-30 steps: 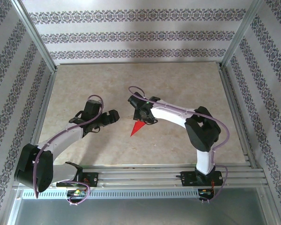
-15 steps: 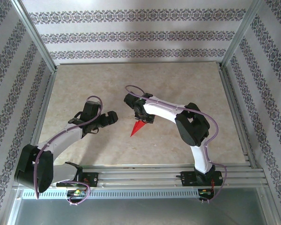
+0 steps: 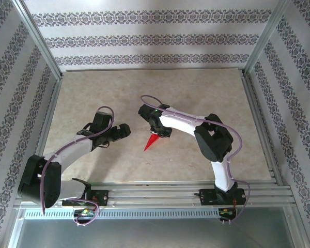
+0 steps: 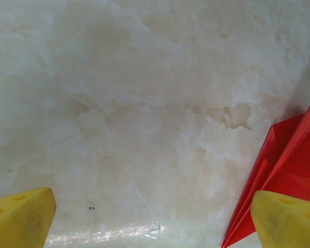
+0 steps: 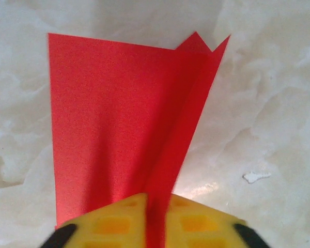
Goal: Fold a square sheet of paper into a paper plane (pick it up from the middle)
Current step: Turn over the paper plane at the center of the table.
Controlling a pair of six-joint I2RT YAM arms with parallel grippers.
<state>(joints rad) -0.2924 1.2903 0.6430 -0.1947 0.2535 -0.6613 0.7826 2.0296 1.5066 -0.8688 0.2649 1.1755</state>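
Right wrist view has the right gripper [image 5: 156, 227] pinched on the raised centre fold of the paper plane [image 5: 119, 113], which lies mid-way across the table [image 3: 206, 98], while the left gripper [image 4: 154, 219] gapes wide just beside it.

The desk [image 3: 196, 98] has a pale beige top, marbled with cloudy cream veining. Close up in the wrist views it looks mottled and slightly glossy. Walls [image 3: 144, 39] enclose it at the back and on both sides, papered in white with bands of a dark ornamental pattern. Silver metal posts [image 3: 39, 39] rise from the back corners, and ridged aluminium rails [image 3: 160, 194] run along the near edge. The light is even and diffuse, casting only soft shadows.
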